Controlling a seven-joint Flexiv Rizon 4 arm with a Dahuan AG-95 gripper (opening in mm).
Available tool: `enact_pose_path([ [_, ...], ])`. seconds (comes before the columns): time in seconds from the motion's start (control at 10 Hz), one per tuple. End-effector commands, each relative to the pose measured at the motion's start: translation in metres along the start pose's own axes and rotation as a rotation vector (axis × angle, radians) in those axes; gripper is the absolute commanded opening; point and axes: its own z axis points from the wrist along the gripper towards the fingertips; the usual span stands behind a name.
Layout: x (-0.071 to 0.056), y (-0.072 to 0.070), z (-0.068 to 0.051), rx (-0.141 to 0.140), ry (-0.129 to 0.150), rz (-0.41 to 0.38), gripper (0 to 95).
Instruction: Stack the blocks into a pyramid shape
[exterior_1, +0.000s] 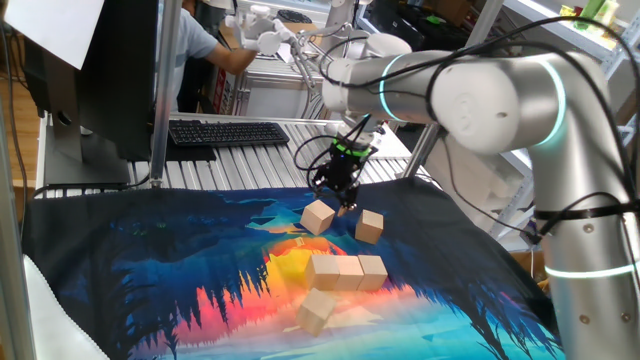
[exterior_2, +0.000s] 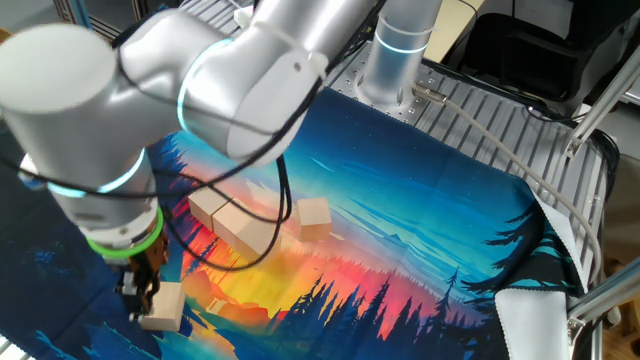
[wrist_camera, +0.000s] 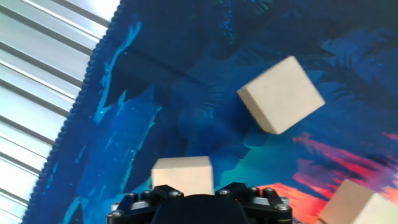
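Nearest the lens in the hand view is the gripper's (wrist_camera: 202, 208) black body at six o'clock, with a tan wooden block (wrist_camera: 182, 175) just above it, between where the fingers should be; the fingers themselves are out of sight there. A second block (wrist_camera: 282, 94) lies tilted at about two o'clock from that one, on the printed mat (wrist_camera: 155, 93). A third block (wrist_camera: 357, 202) is cut off at the lower right corner.

From one fixed view, the gripper (exterior_1: 338, 192) points down at the far edge of the mat (exterior_1: 150, 270), with a block (exterior_1: 318, 216) touching or just below its tip. Another cube (exterior_1: 369, 226) sits near, at four o'clock from it. Three blocks (exterior_1: 346, 272) lie side by side in a row toward the near side, and one more (exterior_1: 316, 311) lies tilted at seven o'clock from the row.

In the other fixed view the gripper (exterior_2: 137, 297) seems partly parted beside a block (exterior_2: 164, 306), but whether the jaws grip it I cannot tell.
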Motion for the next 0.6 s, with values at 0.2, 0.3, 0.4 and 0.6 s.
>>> enact_pose_path([
  [0.2,0.002,-0.002,0.002,-0.012,-0.007,0.007,76.0],
  [0.3,0.003,-0.001,0.004,-0.014,-0.008,0.017,76.0],
  [0.4,0.003,0.000,0.006,-0.015,-0.009,0.023,76.0],
  [0.6,0.004,0.002,0.012,-0.021,-0.012,0.028,76.0],
])
